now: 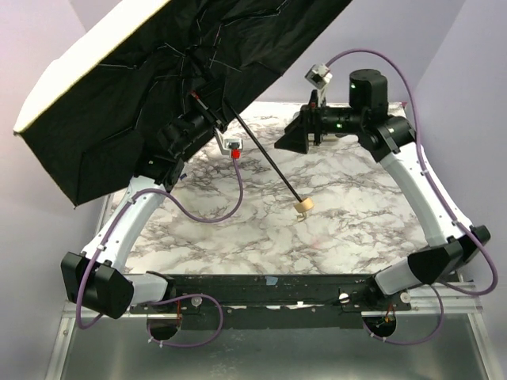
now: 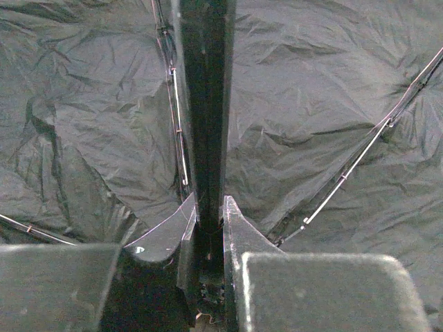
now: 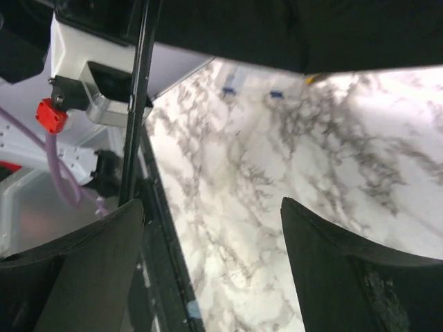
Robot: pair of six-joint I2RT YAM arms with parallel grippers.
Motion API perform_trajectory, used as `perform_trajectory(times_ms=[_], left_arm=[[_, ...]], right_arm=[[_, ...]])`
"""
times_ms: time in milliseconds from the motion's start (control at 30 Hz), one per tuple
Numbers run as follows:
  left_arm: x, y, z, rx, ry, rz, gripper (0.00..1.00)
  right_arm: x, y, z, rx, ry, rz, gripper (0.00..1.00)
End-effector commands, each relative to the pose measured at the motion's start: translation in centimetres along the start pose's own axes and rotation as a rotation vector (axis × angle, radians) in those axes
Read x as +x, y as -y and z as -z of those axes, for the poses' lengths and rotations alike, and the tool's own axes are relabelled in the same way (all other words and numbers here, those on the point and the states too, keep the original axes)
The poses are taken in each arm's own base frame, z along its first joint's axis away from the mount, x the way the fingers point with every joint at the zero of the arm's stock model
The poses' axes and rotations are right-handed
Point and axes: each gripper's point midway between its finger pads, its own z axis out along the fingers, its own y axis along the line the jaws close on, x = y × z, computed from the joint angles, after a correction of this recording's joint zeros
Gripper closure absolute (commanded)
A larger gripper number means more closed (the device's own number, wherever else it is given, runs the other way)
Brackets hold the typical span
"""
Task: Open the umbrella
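Jaws around thin umbrella (image 1: 158, 87) shaft

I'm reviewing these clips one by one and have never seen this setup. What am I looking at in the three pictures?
Two robot arms are bolted at the near edge of a marble-patterned table. The overhead picture looks down from behind them; the other two come from cameras on each wrist. The left gripper is closed on the umbrella at its black shaft, with the canopy spread open and the beige handle knob down near the table. The right gripper is open and holds nothing.
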Motion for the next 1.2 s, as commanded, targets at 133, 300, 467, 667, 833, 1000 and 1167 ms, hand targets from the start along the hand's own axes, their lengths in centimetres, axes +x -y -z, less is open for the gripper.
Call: perform_trajectory(times_ms=[133,300,467,667,833,1000,1167], left_arm=[[-0.1,-3.1,0.2,-0.099,-0.011,-0.249,1.00],[0.0,-3.7,0.2,-0.111,-0.011,-0.275,1.00],[-0.1,-4.2,0.0,-0.131,-0.006,-0.298,1.00],[0.4,-5.1,-0.2,-0.160,-0.022,-0.315,1.00],[0.8,-5.8,-0.3,-0.189,-0.033,-0.324,1.00],[0.9,-6.4,-0.4,-0.213,-0.034,-0.333,1.00],[1.1,-6.7,-0.4,-0.224,-0.040,-0.328,1.00]], right_arm=[[5.9,-3.7,-1.2,-0.179,-0.289,-0.059,0.19],[7.7,-4.3,-2.6,-0.170,-0.354,-0.040,0.23],[10.2,-4.0,-3.1,-0.153,-0.443,-0.065,0.38],[12.8,-3.5,-2.3,-0.133,-0.539,-0.069,0.65],[15.7,-3.5,-1.2,-0.152,-0.631,-0.094,0.76],[17.2,-4.1,-0.3,-0.192,-0.678,-0.109,0.78],[17.6,-4.6,-0.1,-0.237,-0.688,-0.108,0.94]])
